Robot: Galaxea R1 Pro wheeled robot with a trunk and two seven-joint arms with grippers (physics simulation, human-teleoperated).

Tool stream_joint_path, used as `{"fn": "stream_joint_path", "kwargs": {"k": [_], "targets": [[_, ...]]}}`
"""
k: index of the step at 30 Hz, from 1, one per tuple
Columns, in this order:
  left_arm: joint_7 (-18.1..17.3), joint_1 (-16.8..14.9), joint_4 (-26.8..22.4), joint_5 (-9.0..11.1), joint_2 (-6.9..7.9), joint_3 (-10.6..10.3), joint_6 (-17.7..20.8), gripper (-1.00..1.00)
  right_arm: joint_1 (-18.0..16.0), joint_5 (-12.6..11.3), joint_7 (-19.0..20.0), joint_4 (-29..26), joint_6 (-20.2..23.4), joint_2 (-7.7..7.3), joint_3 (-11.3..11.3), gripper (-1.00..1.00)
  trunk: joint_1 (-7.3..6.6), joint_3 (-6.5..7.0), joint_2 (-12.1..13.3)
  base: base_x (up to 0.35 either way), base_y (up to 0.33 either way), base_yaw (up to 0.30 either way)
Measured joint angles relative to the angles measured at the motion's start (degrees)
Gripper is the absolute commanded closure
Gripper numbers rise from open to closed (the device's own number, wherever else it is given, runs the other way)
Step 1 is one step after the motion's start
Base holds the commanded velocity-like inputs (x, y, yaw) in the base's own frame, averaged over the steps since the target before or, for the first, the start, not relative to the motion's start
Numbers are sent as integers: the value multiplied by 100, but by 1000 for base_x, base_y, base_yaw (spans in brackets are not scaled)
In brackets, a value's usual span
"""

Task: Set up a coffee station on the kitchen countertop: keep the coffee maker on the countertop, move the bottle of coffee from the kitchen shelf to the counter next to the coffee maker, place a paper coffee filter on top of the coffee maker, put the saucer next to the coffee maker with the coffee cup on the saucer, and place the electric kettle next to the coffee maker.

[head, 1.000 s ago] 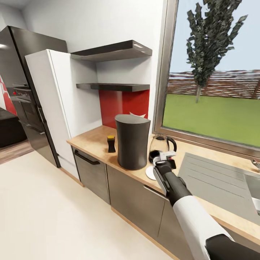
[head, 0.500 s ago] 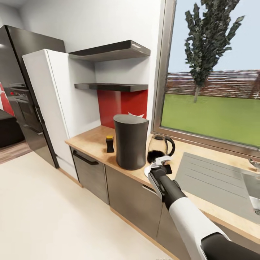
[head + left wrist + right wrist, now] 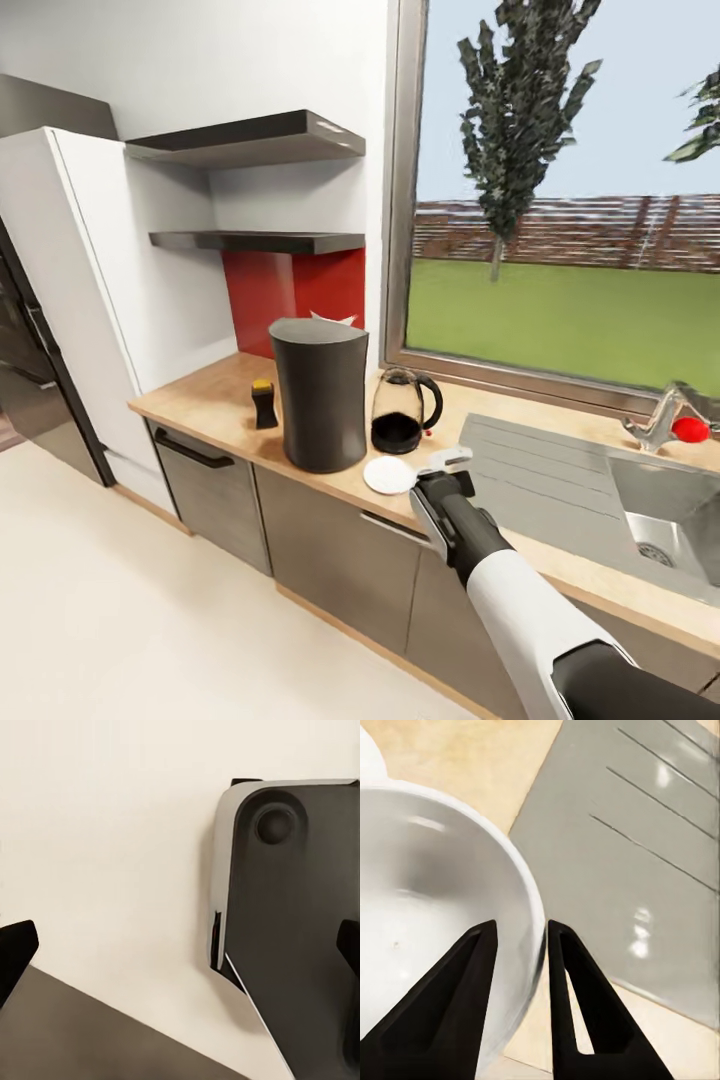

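The dark cylindrical coffee maker point(image 3: 320, 395) stands on the wooden countertop point(image 3: 210, 400), and a bit of white paper filter point(image 3: 325, 318) peeks over its top. The small coffee bottle point(image 3: 264, 403) is to its left. The glass kettle point(image 3: 400, 410) is to its right. The white saucer point(image 3: 388, 475) lies bare in front of the kettle. My right gripper point(image 3: 445, 465) point(image 3: 520, 926) hovers just right of the saucer, shut on the rim of the white coffee cup point(image 3: 435, 945). My left gripper point(image 3: 180, 945) is open, with nothing between its fingers.
A grey drainboard point(image 3: 540, 470) point(image 3: 645, 832) and a sink point(image 3: 660, 500) with a faucet point(image 3: 655, 425) lie right of the gripper. Two dark shelves point(image 3: 260, 240) hang above the counter. A white tall cabinet point(image 3: 70, 280) stands left. Pale floor point(image 3: 130, 620) lies in front.
The head view has swung right. My right gripper, still holding the cup, has drawn back from the kettle toward the counter's front edge, uncovering the saucer.
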Motion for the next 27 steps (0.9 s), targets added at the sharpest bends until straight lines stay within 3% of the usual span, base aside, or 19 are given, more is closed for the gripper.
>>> {"fn": "stream_joint_path", "kwargs": {"k": [6,9,13,20,27], "targets": [[11,1,0,7,3,14,0,-100,-1,-8,146,-113,-5,0,4,100,-1,0,0,158,209,-47],[10,1,0,8,3,4,-1,-100,-1,-23,666,-256,-8,0,5,100,-1,0,0,135,179,-3],[11,1,0,8,8,3,2,-100,-1,-3,938,-302,2,0,-2,100,1,0,0,22,28,0],[14,1,0,8,3,1,5,-100,-1,23,937,-300,3,0,-12,100,0,0,0,31,1,0],[14,1,-1,8,3,0,4,-100,-1,25,936,-300,3,0,-19,100,-2,0,0,221,63,0]]}}
